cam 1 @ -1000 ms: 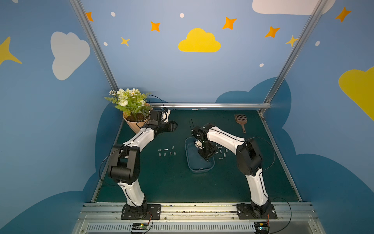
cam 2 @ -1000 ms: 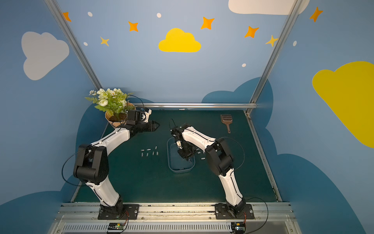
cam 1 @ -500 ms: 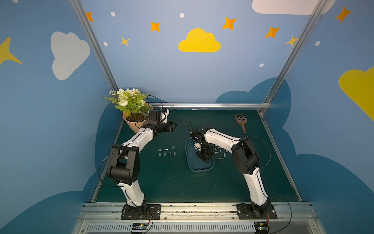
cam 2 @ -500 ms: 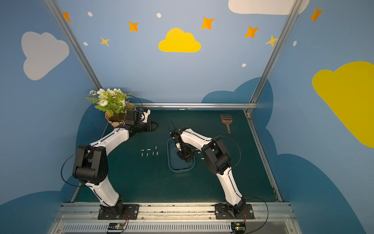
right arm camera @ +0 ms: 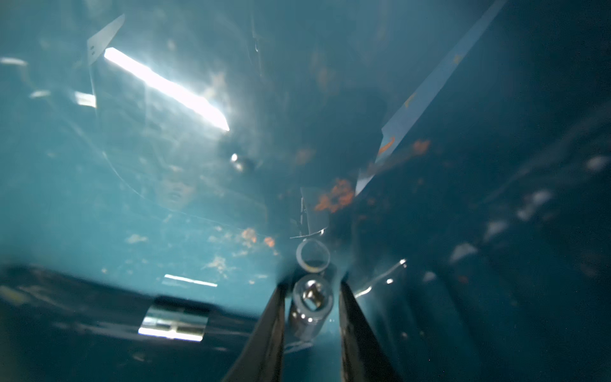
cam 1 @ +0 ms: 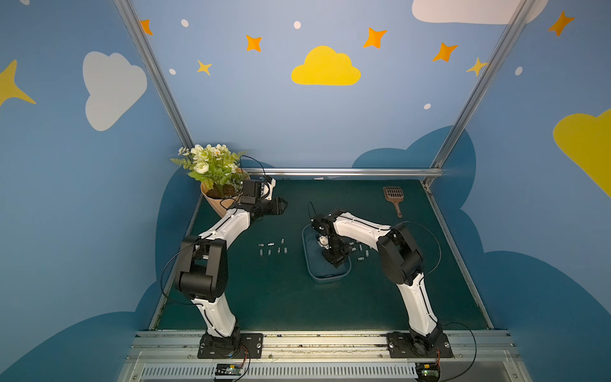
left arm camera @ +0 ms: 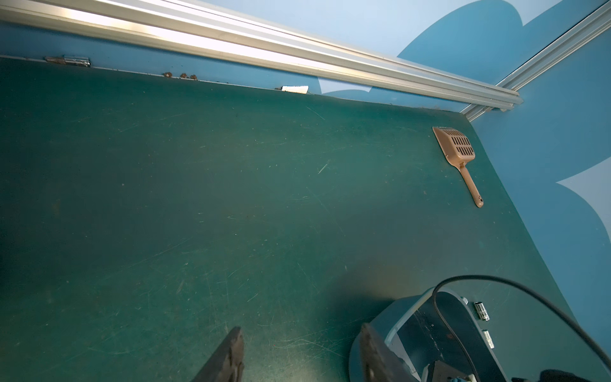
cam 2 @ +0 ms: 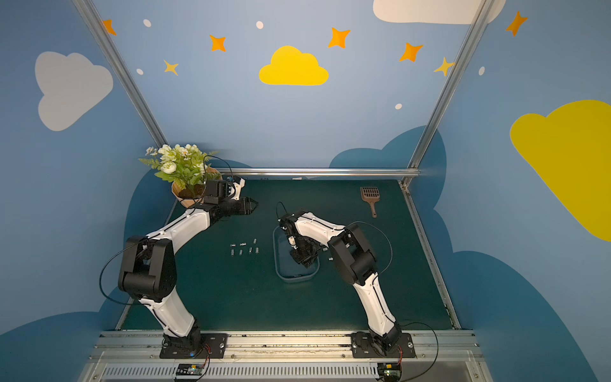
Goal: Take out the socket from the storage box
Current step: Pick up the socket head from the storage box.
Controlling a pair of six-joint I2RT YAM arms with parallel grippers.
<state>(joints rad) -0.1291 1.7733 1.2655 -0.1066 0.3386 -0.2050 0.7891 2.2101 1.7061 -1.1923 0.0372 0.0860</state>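
**Asker:** Start at your left. What's there?

**Me:** My left gripper (cam 1: 281, 206) hangs above the mat near the flowerpot (cam 1: 215, 205), jaws spread and empty, well apart from the job.

**Asker:** And the box?

**Me:** The storage box (cam 1: 325, 277) sits mid-table, with loose sockets (cam 1: 272, 249) on the mat on either side of it. My right gripper (cam 1: 335, 259) is down inside it.

**Asker:** Where's the socket against your jaws?

**Me:** In the right wrist view the socket (right arm camera: 310, 304) sits between them near the tips, low in the box and close to a wall. Its square drive hole faces the camera. One jaw looks to be against it, and on the other side I see a thin sliver of gap. I can't tell whether I'm truly clamped on it.

**Asker:** How will it handle?

**Me:** I'd judge it a small steel piece, rigid and dense for its size, with nothing to break. It is polished and round, though, so it is slippery and could roll or squirt out of a half-made pinch. I'd take it across the barrel, centred on my pads, and squeeze firmly before lifting it over the rim.
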